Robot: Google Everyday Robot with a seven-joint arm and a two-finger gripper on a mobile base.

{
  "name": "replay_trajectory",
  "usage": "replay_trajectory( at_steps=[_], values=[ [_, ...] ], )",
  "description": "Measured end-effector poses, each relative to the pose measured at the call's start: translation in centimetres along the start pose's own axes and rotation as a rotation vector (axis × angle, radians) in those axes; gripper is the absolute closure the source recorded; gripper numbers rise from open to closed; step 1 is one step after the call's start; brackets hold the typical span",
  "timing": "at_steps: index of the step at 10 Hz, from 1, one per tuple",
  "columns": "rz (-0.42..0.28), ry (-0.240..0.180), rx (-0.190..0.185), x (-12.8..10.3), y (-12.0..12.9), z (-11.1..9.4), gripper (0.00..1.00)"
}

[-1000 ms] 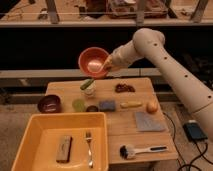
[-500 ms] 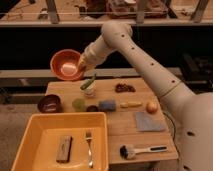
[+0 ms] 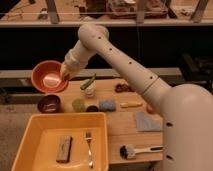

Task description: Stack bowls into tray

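Observation:
An orange-red bowl (image 3: 49, 76) hangs tilted in the air above the table's far left corner. My gripper (image 3: 64, 75) is shut on its right rim, at the end of the white arm that reaches in from the right. The dark maroon bowl (image 3: 49, 103) sits on the table just below it, at the left edge. The large yellow tray (image 3: 35, 131) stands at the front left, with a brown block (image 3: 64, 148) and a fork (image 3: 89, 149) inside it.
On the wooden table (image 3: 120, 125) are a small green cup (image 3: 78, 105), a glass with a green item (image 3: 89, 86), a dark round thing (image 3: 92, 108), a blue-grey sponge (image 3: 107, 105), a yellow stick (image 3: 130, 104), a grey-blue pad (image 3: 146, 121) and a brush (image 3: 136, 150).
The arm has swung left, carrying the orange-red bowl from above the table's back middle to above the maroon bowl at the left edge.

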Motion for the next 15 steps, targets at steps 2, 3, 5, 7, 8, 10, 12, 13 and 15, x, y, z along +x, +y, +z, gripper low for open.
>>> replay_trajectory(
  at_steps=[2,3,5,7,8,10,12,13,15],
  values=[
    [0.033,-0.015,-0.027,-0.1,0.4,2.3,0.94],
    [0.06,-0.016,-0.041,0.4,0.6,2.9,0.94],
    [0.097,-0.025,-0.071,1.7,0.1,4.4,0.94],
    [0.109,-0.055,-0.084,2.1,-0.9,6.6,0.94],
    [0.117,-0.067,-0.089,2.1,-1.0,7.9,0.94],
    [0.15,-0.088,-0.095,2.0,-0.4,10.5,0.94],
    [0.209,-0.087,-0.103,2.5,1.0,12.1,0.94],
    [0.243,-0.085,-0.106,2.8,1.6,12.5,0.94],
    [0.267,-0.086,-0.109,3.0,2.1,12.8,0.94]
  ],
)
